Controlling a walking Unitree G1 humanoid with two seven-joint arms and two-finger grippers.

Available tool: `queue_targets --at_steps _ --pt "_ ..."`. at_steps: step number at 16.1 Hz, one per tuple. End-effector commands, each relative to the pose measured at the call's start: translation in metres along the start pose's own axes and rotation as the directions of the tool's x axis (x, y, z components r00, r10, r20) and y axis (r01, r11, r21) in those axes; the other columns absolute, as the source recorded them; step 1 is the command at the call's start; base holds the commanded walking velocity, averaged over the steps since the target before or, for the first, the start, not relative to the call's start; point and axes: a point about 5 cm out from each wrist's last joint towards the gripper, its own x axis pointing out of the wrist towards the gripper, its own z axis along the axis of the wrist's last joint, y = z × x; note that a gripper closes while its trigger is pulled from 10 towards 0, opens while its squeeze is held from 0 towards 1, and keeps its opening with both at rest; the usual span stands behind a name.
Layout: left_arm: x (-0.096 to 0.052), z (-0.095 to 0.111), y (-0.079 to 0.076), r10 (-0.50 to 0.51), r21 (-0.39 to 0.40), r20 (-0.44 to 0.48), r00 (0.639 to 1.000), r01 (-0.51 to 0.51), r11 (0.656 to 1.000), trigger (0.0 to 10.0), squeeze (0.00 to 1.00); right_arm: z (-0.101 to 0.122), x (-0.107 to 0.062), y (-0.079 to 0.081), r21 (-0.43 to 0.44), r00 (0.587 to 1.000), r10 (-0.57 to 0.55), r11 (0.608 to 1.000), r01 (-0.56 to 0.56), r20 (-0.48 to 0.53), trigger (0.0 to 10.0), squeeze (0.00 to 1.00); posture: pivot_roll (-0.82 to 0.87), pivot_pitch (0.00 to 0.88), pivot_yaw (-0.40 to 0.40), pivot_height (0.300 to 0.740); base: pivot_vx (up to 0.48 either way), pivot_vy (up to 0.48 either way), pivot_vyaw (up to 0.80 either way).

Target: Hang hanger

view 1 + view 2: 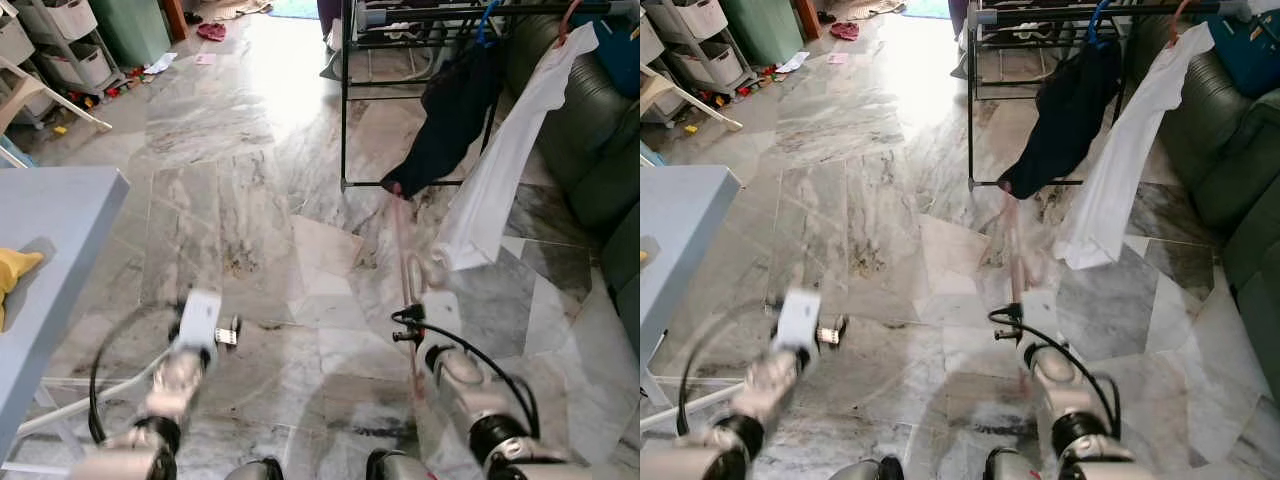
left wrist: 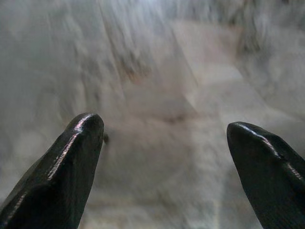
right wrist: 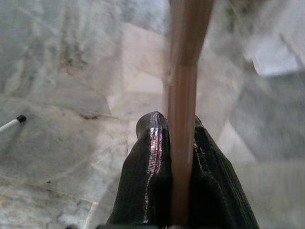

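**Hanger in hand, rack not yet reached**

Right hand [image 3: 174, 138] clamped on pink hanger [image 3: 183, 90], probably by one arm, blurred. Left hand [image 2: 164, 143] spread apart, empty. Ahead across marble floor [image 1: 250, 200]: drying rack [image 1: 345, 110] with dark garment [image 1: 450, 120] and white shirt [image 1: 500, 180]. Approach and hooking still left.

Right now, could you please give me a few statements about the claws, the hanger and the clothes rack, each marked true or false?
1. The right claw is shut on a pink hanger. True.
2. The left claw grips a sock. False: it is open and holds nothing.
3. A white shirt hangs on the clothes rack. True.
4. The dark garment lies flat on the floor. False: it hangs from the rack.
5. The blue table stands on the robot's right. False: it is on its left.
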Motion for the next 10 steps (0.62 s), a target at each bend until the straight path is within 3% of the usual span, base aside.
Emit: queue_targets --at_steps 1,2,3,4,6,10 --pt "-0.005 -0.016 -0.001 -0.003 -0.027 -0.071 0.997 0.001 1.0 10.0 1.0 -0.018 -0.004 0.003 0.043 0.995 -0.042 0.998 0.046 -0.088 10.0 0.0 -0.14 0.111 0.043 0.74 0.0 0.0 0.0" --pt "-0.009 -0.025 -0.005 -0.029 0.001 -0.099 0.995 0.029 1.0 10.0 0.66 -0.022 -0.005 0.005 0.049 0.995 -0.058 0.997 0.063 -0.085 10.0 0.0 -0.14 0.106 0.039 0.74 0.0 0.0 0.0" --pt "-0.011 -0.033 -0.006 -0.03 -0.017 -0.134 0.991 0.028 0.999 10.0 0.0 -0.024 -0.006 0.004 0.062 0.992 -0.091 0.993 0.097 -0.092 10.0 0.0 -0.14 0.104 0.037 0.74 0.0 0.0 0.0" --pt "-0.015 -0.041 -0.007 -0.032 -0.051 -0.173 0.984 0.024 0.998 10.0 0.0 -0.031 -0.009 0.0 0.04 0.983 -0.142 0.988 0.148 -0.117 10.0 0.0 -0.14 0.1 0.033 0.74 0.0 0.0 0.0" --pt "-0.019 -0.049 -0.008 -0.066 -0.07 -0.193 0.979 0.053 0.996 10.0 0.0 -0.04 -0.013 0.002 0.002 0.986 -0.105 0.994 0.106 -0.128 10.0 0.0 -0.14 0.099 0.027 0.74 0.0 0.0 0.0" --pt "-0.014 -0.034 -0.009 -0.122 -0.161 -0.101 0.987 0.105 0.981 10.0 0.0 -0.017 -0.01 0.003 -0.012 0.995 -0.096 0.995 0.096 0.013 10.0 0.0 -0.14 0.118 0.022 0.74 0.07 0.0 0.0"
